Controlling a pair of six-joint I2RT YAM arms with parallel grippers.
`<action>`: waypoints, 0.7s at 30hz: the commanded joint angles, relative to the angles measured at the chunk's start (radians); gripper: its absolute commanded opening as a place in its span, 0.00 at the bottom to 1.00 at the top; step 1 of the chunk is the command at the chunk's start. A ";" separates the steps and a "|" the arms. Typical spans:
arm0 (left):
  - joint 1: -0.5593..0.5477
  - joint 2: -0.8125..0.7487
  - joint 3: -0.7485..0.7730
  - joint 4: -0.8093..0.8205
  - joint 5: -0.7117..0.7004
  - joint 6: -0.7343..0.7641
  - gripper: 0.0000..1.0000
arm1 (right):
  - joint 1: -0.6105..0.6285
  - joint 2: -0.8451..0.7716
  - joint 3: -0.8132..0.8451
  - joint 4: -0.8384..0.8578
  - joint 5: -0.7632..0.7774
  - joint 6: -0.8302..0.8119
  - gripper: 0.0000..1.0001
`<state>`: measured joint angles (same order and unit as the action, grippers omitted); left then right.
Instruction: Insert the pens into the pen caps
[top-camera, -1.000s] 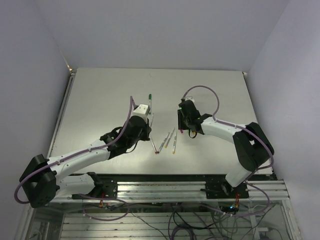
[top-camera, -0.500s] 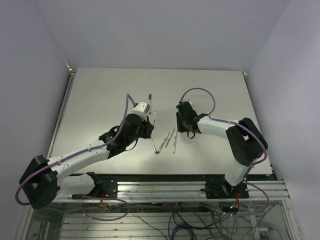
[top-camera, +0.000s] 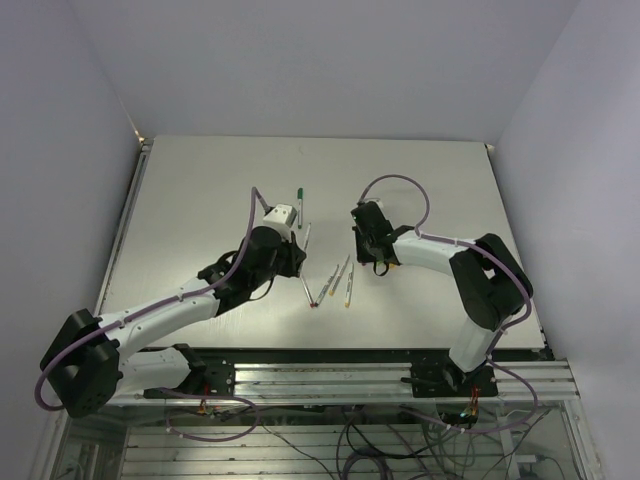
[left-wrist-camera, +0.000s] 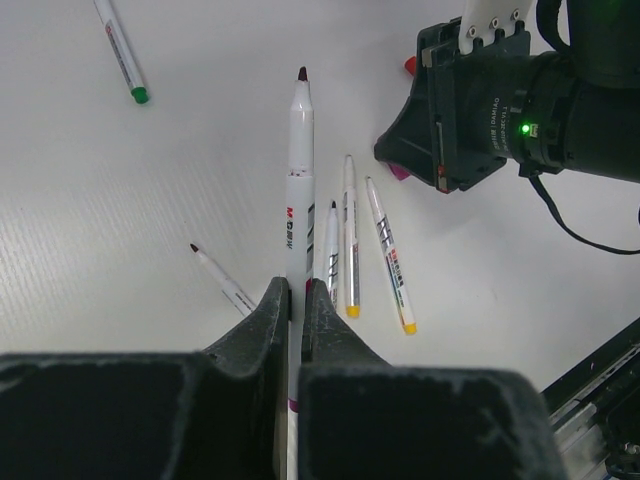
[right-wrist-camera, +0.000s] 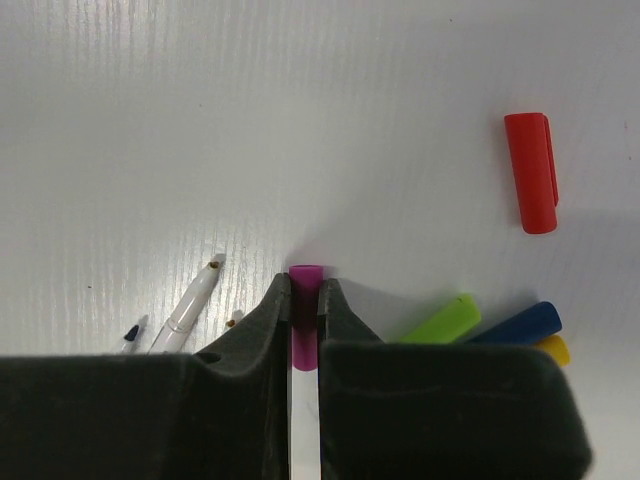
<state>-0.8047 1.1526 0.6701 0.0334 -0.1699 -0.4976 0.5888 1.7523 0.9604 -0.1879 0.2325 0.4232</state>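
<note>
Between the closed fingers of the left gripper (left-wrist-camera: 296, 292) sits the held pen (left-wrist-camera: 299, 190), clamped near its rear end, with its dark red tip toward 12 o'clock in the left wrist view. Just past the fingers at 1 o'clock, three loose pens (left-wrist-camera: 350, 230) lie close together on the table (left-wrist-camera: 120, 220). A dark-tipped pen (left-wrist-camera: 225, 283) lies at 10 o'clock and a green-ended pen (left-wrist-camera: 122, 55) far off at 11 o'clock. Farther out at 2 o'clock, the right gripper (right-wrist-camera: 304, 295) is closed on the magenta cap (right-wrist-camera: 305, 275). In its wrist view, the green cap (right-wrist-camera: 442, 320), dark blue cap (right-wrist-camera: 520, 325) and yellow cap (right-wrist-camera: 553, 350) cluster at 3 o'clock, and the red cap (right-wrist-camera: 531, 172) lies apart at 2 o'clock.
</note>
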 joint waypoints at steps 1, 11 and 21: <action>0.011 0.001 -0.010 0.045 0.032 -0.010 0.07 | -0.001 0.032 0.009 -0.025 -0.006 0.008 0.00; 0.017 0.029 -0.008 0.078 0.061 0.014 0.07 | -0.003 -0.175 -0.034 0.131 0.037 -0.027 0.00; 0.019 0.007 -0.007 0.183 0.131 0.027 0.07 | -0.006 -0.509 -0.229 0.495 -0.038 -0.022 0.00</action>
<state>-0.7925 1.1790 0.6567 0.1081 -0.1120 -0.4786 0.5880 1.3186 0.8124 0.1131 0.2321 0.4030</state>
